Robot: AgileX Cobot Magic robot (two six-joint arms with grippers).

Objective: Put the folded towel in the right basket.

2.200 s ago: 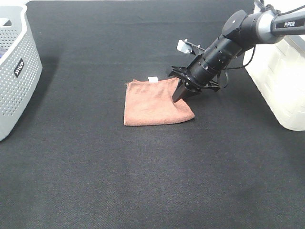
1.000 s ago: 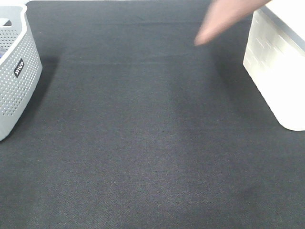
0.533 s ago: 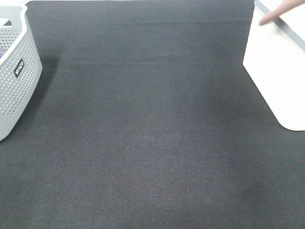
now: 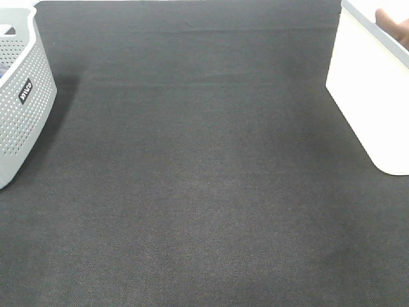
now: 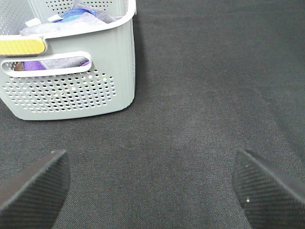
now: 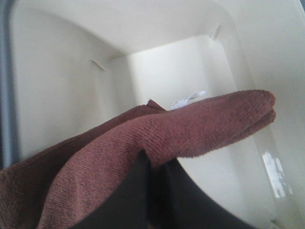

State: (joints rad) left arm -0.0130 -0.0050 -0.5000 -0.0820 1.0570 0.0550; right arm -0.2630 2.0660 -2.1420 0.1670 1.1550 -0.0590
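The rust-brown folded towel (image 6: pixel 181 129) hangs from my right gripper (image 6: pixel 151 168), whose dark fingers (image 6: pixel 131 195) are shut on its fold. Its small white tag (image 6: pixel 188 99) shows behind the fold. The right wrist view shows the towel inside the white right basket (image 6: pixel 157 67), above the floor. In the exterior high view only a tip of the towel (image 4: pixel 391 19) shows over the white basket's rim (image 4: pixel 364 77) at the far right; the right arm is out of frame. My left gripper (image 5: pixel 152 191) is open and empty above the black mat, near the grey basket.
A grey perforated basket (image 4: pixel 19 96) with a black label stands at the left edge; the left wrist view shows clothes in the grey basket (image 5: pixel 71 90). A black mat (image 4: pixel 192 179) covers the table between the two baskets.
The right gripper lifted the towel off the middle of the mat and carried it right, over the white basket's rim and down into it. The arm has left the exterior view.
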